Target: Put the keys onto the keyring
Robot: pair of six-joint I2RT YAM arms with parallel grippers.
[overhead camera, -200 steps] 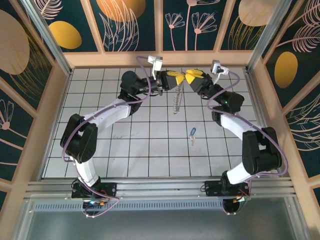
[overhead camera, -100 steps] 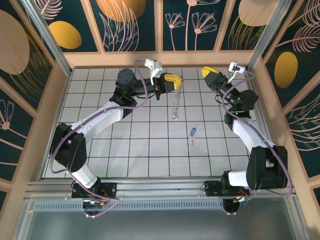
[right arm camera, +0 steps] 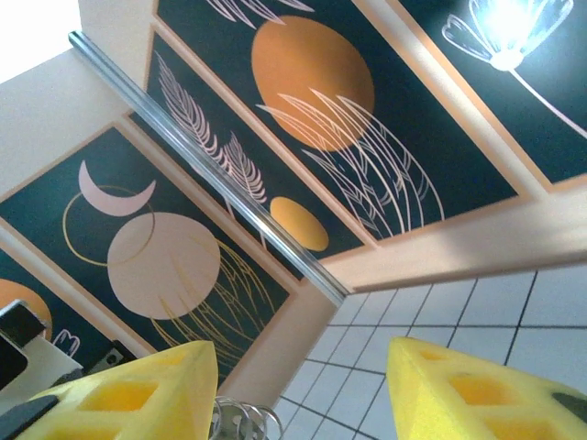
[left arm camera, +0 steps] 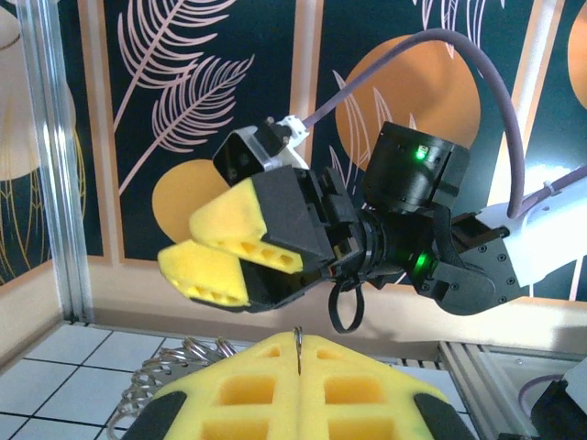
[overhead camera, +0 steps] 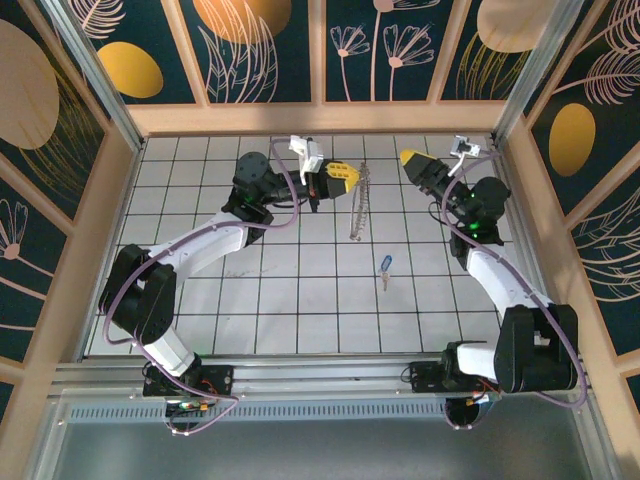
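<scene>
The keyring, a silvery chain of small links, hangs from my left gripper over the far middle tiles. In the left wrist view the yellow pads of my left gripper are shut on one thin link, and more keyring links dangle at lower left. My right gripper hovers a short way to the chain's right, open and holding nothing. It faces me as the right gripper in the left wrist view. In the right wrist view its own jaws stand apart, with keyring coils low between them. The blue-headed key lies flat on a tile.
The floor is white tiles inside a wooden frame. The back wall stands close behind both grippers, and the right wall runs near the right arm. A metal rail crosses the near edge by the arm bases.
My right gripper has drawn back to the right from the left gripper and opened. The left gripper stays shut on the chain, which now hangs a little further right.
</scene>
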